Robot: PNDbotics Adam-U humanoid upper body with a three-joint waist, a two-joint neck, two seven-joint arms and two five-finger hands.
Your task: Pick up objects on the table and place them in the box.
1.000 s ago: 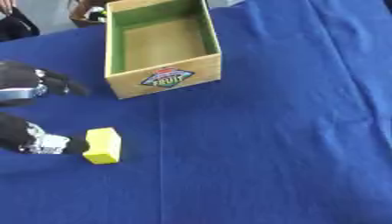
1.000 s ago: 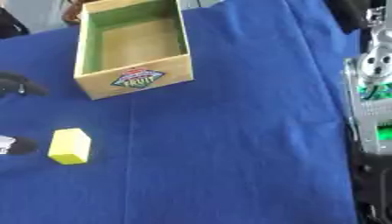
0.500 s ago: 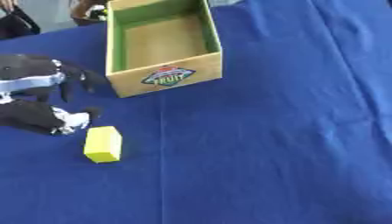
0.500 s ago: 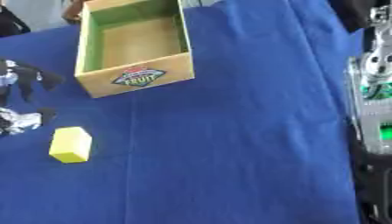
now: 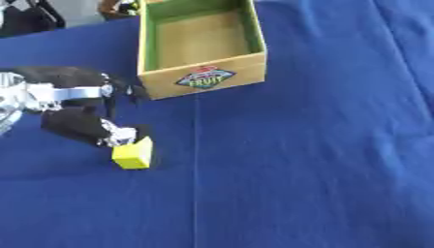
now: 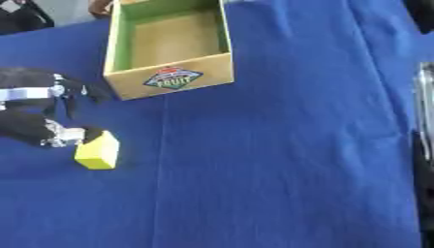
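A single blue cloth (image 5: 322,145) is covering the whole table, with a faint crease running down it from the box toward the near edge. One box (image 5: 202,46) is sitting on it at the far side, open at the top, green inside with a brown floor and nothing lying in it (a fruit label is showing on its near wall). One hand, the left hand (image 5: 81,114), is reaching in from the left edge, black with silver at the wrist; its fingers are spread and pointing toward the box, and its thumb is held above the block, hiding part of it but not touching it. One yellow block (image 5: 134,153) is lying on the cloth nearer than the box and a little left of the crease, well apart from the box, with only bare cloth lying between the two. At the right edge of the right eye view a dark, silver-trimmed part is showing; what it is cannot be told.
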